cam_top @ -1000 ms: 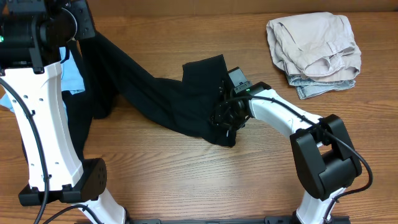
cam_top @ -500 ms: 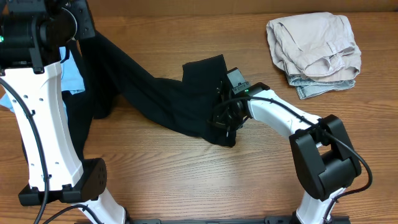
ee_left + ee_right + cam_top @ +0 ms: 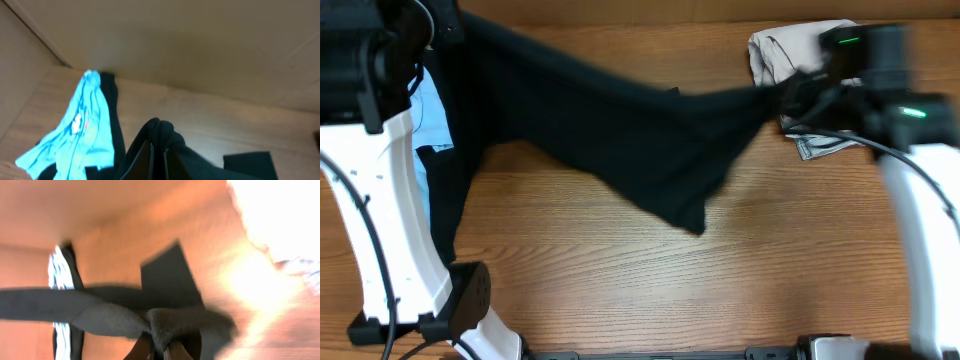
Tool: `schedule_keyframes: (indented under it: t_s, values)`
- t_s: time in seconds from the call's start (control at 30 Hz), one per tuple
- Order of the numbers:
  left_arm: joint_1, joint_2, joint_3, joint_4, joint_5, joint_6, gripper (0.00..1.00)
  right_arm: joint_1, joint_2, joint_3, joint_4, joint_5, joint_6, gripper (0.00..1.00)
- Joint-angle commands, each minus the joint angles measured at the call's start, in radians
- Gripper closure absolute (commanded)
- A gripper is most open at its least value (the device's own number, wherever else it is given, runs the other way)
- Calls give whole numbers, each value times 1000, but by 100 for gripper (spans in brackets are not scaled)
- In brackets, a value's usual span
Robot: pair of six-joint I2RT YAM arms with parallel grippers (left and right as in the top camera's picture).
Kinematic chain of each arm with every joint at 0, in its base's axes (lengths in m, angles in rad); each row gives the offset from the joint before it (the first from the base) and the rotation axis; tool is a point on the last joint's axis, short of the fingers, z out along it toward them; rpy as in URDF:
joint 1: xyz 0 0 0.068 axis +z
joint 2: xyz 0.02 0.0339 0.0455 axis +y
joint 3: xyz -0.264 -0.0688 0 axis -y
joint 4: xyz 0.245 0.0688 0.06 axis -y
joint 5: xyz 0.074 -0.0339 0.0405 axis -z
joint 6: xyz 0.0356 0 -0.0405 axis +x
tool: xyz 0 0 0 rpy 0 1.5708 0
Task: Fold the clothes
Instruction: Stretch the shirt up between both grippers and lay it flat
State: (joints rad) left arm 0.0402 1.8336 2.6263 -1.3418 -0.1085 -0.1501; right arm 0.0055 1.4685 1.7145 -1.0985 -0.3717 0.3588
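The black shirt (image 3: 620,130) is stretched over the tabletop (image 3: 770,260) from 10 to 2 o'clock, the left gripper (image 3: 158,160) clenched on one bunched edge and the right gripper (image 3: 159,350) on the other, seemingly to spread it for folding; the folded beige pile (image 3: 775,50) lies at 1 o'clock.

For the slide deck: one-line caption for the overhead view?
Left pincer and right pincer stretch a black shirt across the wooden table; folded beige pile at far right.
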Motion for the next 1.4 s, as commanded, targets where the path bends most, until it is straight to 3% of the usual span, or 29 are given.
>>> schedule_keyframes:
  t_s: [0.0,0.47,0.8,1.1,1.37]
  values:
    - [6,-86,36,17,-5,19,96,-55,-30,109,-50,11,-72,96]
    - [6,-142,36,67,-7,21,96,-103,-77,313,-173,103,-124,96]
    - [6,-363,36,94,-73,32,96,-293,-182,658,-356,110,-124,96]
    - [6,-547,36,-4,-121,42,95,-348,-258,871,-518,188,-132,96]
    - [6,-517,-6,-113,-146,38,96,-348,-245,888,-582,194,-169,96]
